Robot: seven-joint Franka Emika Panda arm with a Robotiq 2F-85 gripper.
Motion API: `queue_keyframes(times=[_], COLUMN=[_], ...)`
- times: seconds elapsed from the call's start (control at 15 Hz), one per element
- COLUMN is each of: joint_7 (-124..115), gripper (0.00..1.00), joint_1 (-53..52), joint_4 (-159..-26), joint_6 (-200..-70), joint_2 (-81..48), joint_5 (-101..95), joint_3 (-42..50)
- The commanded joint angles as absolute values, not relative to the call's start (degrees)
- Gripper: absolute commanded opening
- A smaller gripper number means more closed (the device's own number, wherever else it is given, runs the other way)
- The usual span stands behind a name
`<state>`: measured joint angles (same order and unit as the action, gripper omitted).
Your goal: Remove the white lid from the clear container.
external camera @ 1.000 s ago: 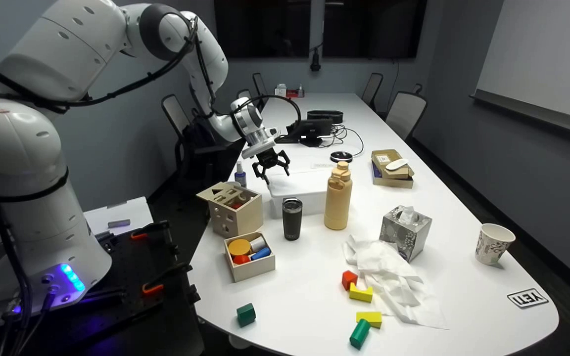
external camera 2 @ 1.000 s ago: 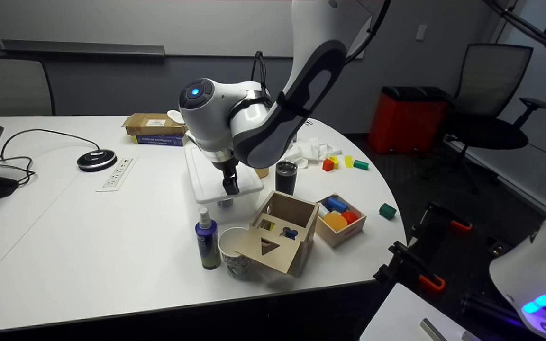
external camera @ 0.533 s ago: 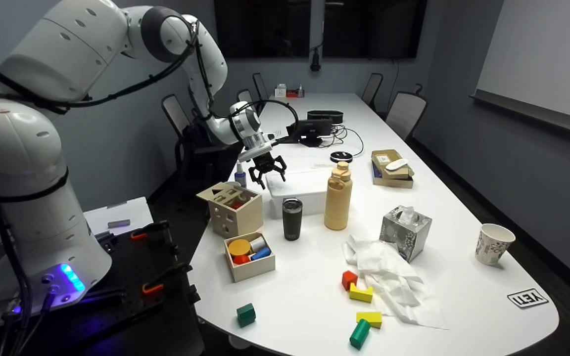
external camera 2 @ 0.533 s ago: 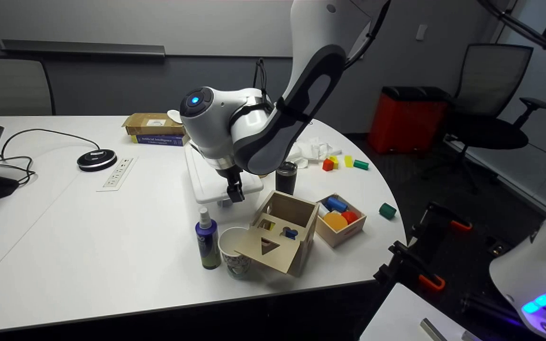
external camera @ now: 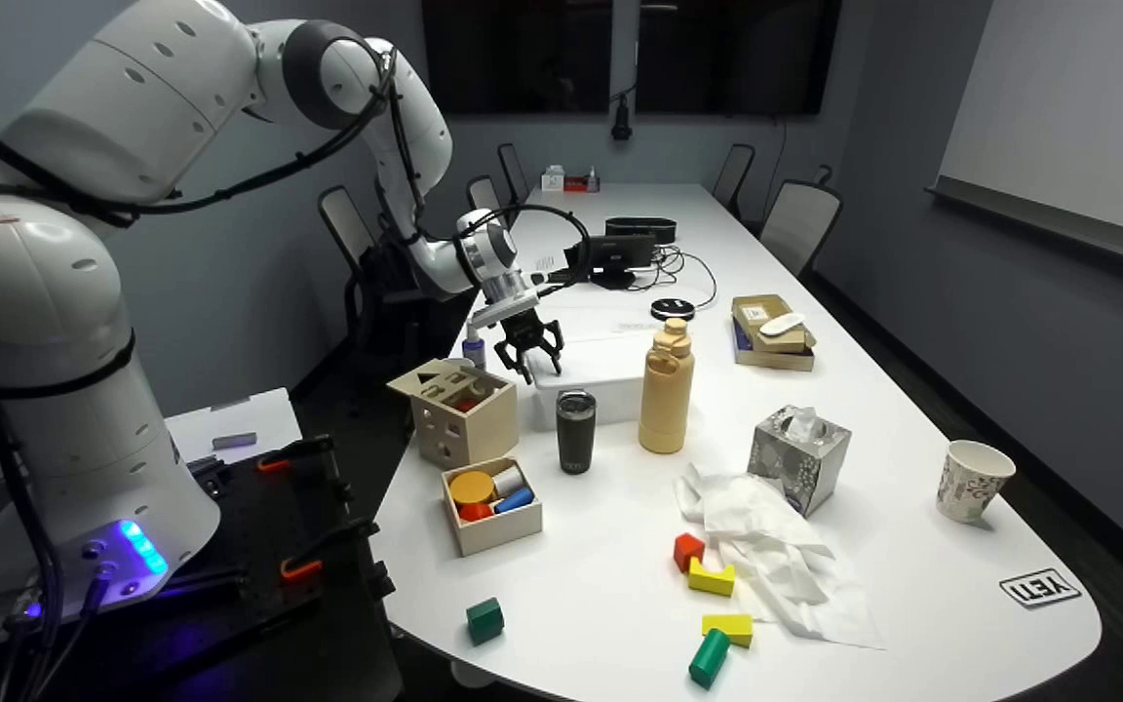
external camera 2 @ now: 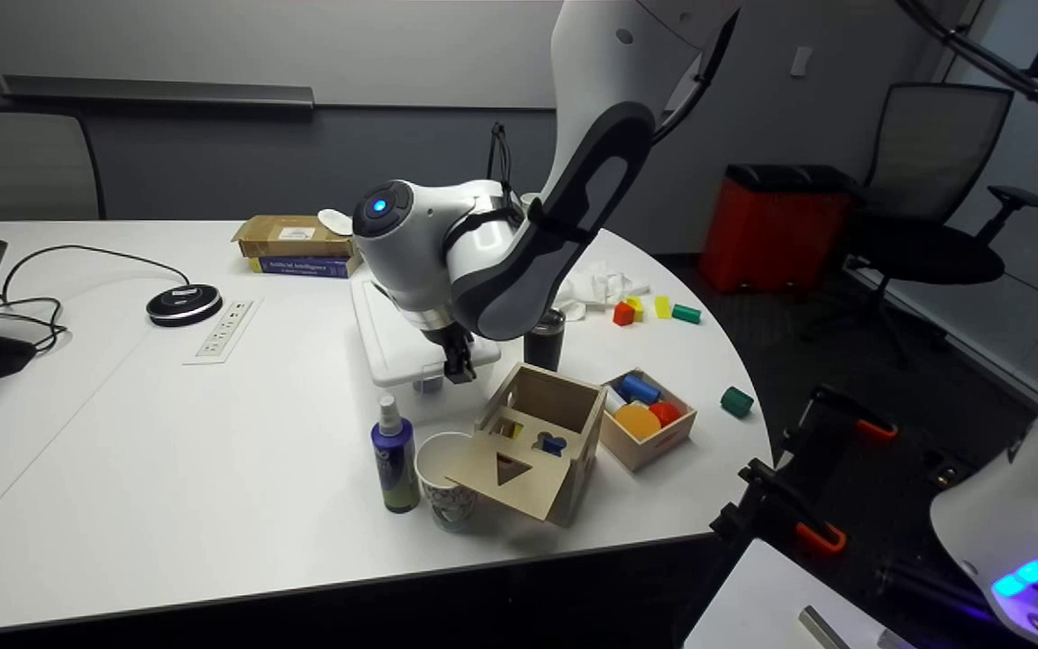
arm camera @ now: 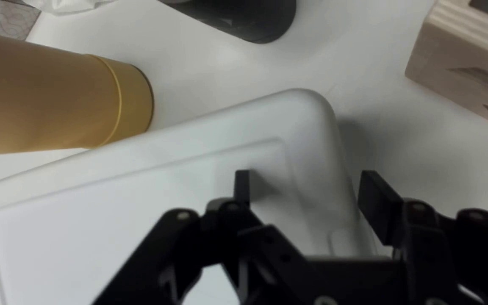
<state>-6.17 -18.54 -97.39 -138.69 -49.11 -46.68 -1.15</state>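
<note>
Desk (external camera: 600,604) white. Lid (arm camera: 100,220) plain white, container (external camera: 615,403) clear, gripper (arm camera: 306,193) black. Bottle (external camera: 667,395) yellow-tan; tumbler (external camera: 576,436) dark grey. Toward the desk's straight edge: spray bottle (external camera 2: 395,464) — purple over green, whitish top; shape box (external camera: 488,431) pale wood. Tissue box (external camera: 791,463) grey, paler pattern. Toward the curved edge: paper cup (external camera: 973,483) white with grey leafy print; sticker (external camera: 1039,589) white, black letters; prism block (external camera: 485,621) dark green; cylinder block (external camera: 709,658) green. Farther in from that edge — red block (external camera: 688,552), yellow notched block (external camera: 711,580). Arm (external camera: 167,83) white and dark grey, blue lights (external camera: 143,548).
</note>
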Motion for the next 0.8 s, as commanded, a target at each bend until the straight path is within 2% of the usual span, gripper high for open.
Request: queue_keyframes(times=[0.0, 0.2, 0.27, 0.4, 0.73], joint_7=[-5.3, -4.3, -4.2, -3.8, -3.2], gripper=[0.38, 0.18, 0.17, 0.08, 0.06], joint_1=[-19.0, -18.7, -18.6, -18.5, -18.3], joint_4=[-97.2, -97.3, -97.2, -97.1, -95.7], joint_6=[-137.5, -137.2, -137.1, -136.6, -135.7], joint_2=[-48.6, -48.0, -47.8, -47.4, -47.0], joint_5=[-46.5, -45.6, -45.4, -45.0, -44.2], joint_3=[-1.1, -1.9, -2.2, -2.7, -3.3])
